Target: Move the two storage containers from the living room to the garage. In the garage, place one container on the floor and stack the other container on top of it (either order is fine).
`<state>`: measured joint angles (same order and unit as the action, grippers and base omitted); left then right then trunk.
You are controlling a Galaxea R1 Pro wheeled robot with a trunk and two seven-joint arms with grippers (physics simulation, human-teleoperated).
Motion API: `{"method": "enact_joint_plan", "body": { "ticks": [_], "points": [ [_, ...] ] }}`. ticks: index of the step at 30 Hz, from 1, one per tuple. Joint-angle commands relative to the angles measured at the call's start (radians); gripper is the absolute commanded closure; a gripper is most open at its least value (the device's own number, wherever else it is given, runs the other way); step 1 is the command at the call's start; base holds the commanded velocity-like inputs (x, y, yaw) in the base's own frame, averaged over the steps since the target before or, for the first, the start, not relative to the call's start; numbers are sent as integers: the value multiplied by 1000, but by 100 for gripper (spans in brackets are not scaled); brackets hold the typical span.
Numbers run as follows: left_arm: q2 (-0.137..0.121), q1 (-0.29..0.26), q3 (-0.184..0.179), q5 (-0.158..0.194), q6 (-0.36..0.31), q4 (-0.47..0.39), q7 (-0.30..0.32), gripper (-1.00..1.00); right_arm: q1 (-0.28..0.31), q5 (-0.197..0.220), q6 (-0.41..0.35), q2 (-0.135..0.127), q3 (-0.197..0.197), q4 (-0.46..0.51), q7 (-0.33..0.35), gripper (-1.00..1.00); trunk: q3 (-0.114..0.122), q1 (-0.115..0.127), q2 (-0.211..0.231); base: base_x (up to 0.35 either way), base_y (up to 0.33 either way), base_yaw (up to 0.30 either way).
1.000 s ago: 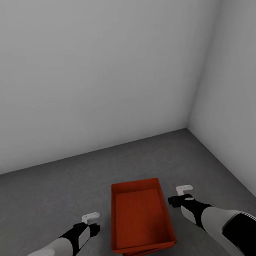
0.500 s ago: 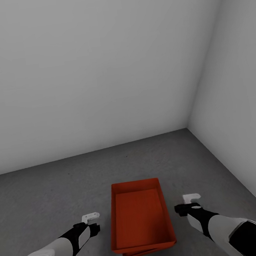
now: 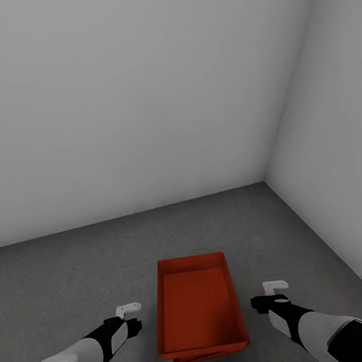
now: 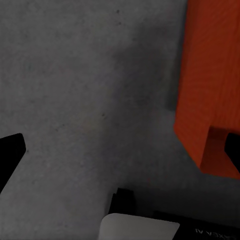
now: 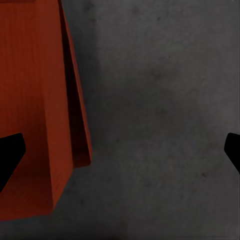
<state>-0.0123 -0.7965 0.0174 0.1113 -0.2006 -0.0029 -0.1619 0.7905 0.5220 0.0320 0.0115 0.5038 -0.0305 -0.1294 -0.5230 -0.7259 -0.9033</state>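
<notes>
My left gripper [image 3: 129, 313] hangs spread wide, holding nothing, just beside the left wall of the top container [image 3: 197, 307]. My right gripper [image 3: 271, 292] is spread wide too, empty, beside the right wall, not touching. The top container sits on the bottom container [image 3: 198, 357], slightly skewed; only a sliver of the lower one pokes out in the head view, while the right wrist view shows both walls [image 5: 75, 115]. Orange-red, straight-walled, lidless. Floor [image 3: 56, 277] is speckled grey concrete, and pale grey walls [image 3: 135, 95] meet in a corner behind.
</notes>
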Motion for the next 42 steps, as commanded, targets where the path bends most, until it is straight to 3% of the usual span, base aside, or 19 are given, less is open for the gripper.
{"method": "enact_joint_plan", "body": {
  "ticks": [1,5,11,19,26,29,42],
  "points": [
    [-1,1,1,10,-3,0,-3,-100,1,9,3,1,8,-3,-5,-100,0,0,-1,0,0,0],
    [-1,12,1,10,-2,0,-2,-100,-15,9,1,-1,8,-3,-11,-100,3,0,-1,0,0,0],
    [-2,72,1,9,1,0,17,-100,-91,9,5,-9,7,-3,-14,-100,3,0,-1,0,0,0],
    [0,90,1,7,6,0,32,-100,-224,7,23,-14,8,-3,-17,-100,3,0,-1,0,0,0],
    [3,165,1,2,7,0,33,-100,-334,8,60,-7,8,-2,-16,-100,8,0,-1,0,0,0],
    [8,215,1,2,42,0,33,-100,-376,8,96,-5,9,-2,-12,-100,12,0,-1,0,0,0],
    [19,300,1,3,66,0,33,-100,-430,6,105,4,10,-2,-1,-100,32,0,-1,0,0,0]
  ]
}}
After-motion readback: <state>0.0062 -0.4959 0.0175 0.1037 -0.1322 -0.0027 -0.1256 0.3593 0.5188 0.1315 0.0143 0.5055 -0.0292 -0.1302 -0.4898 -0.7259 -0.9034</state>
